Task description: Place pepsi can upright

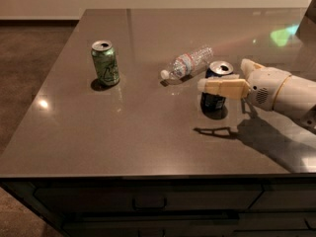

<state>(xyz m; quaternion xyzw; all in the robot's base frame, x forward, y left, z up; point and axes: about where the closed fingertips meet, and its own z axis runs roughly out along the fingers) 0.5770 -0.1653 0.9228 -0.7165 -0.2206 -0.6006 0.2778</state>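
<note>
The pepsi can is dark blue with a silver top and stands upright on the dark table, right of centre. My gripper reaches in from the right and straddles the can's upper half. Its near cream finger crosses in front of the can, slightly apart from it. The far finger shows to the right of the can. The jaws look open around the can.
A clear plastic bottle with a white cap lies on its side just behind and left of the can. A green can stands upright at the left. The table's front edge runs along the bottom, with drawers below.
</note>
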